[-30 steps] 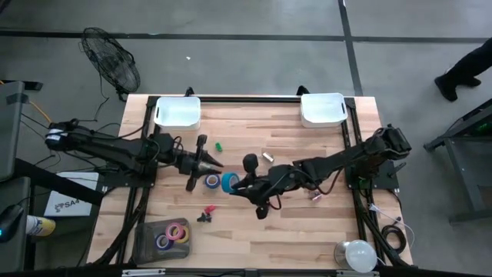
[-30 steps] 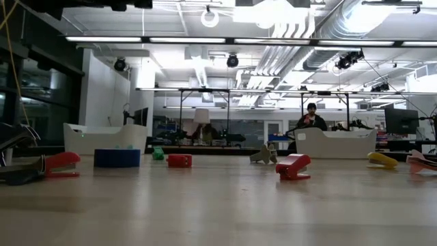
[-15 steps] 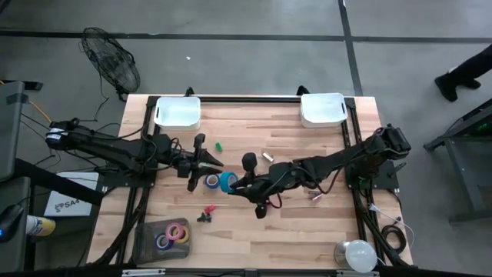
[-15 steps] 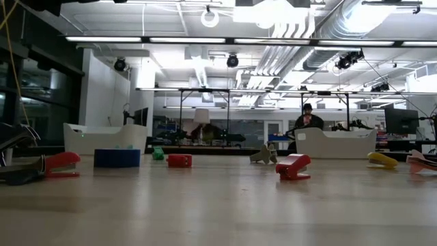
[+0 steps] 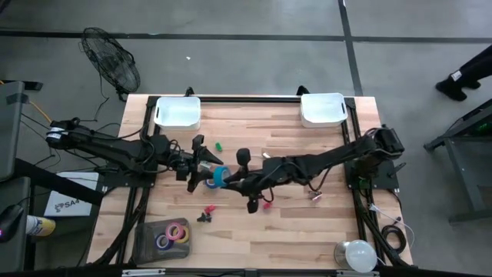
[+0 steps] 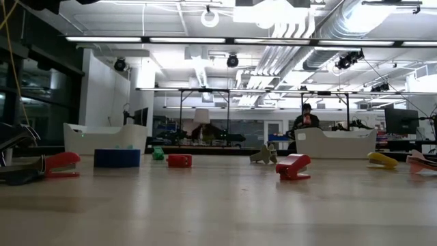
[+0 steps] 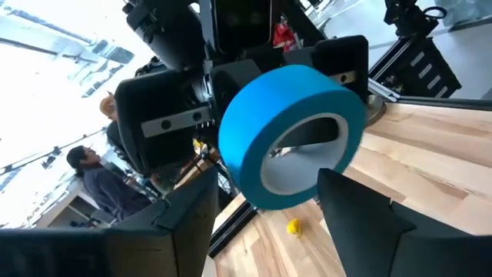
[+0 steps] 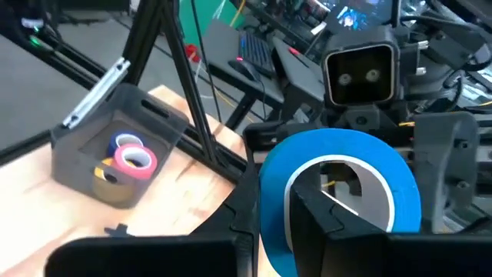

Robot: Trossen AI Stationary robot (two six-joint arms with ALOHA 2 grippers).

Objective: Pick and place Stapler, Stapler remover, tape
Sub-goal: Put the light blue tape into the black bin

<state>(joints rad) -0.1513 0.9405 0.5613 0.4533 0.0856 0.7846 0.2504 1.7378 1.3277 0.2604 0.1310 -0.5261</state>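
Currently, right gripper (image 5: 224, 179) pinches blue tape (image 5: 220, 176) facing spread left gripper (image 5: 201, 165); stapler (image 6: 62, 164) remains unplaced.

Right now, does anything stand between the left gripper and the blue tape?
Nothing visible does. The blue tape, held by the right gripper, sits directly before the left gripper, whose fingers are open.

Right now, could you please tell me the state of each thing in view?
blue tape: held off the table by right gripper.
right gripper: shut on blue tape.
left gripper: open, facing the tape.
grey bin: holds tape rolls.
left white tray: empty.
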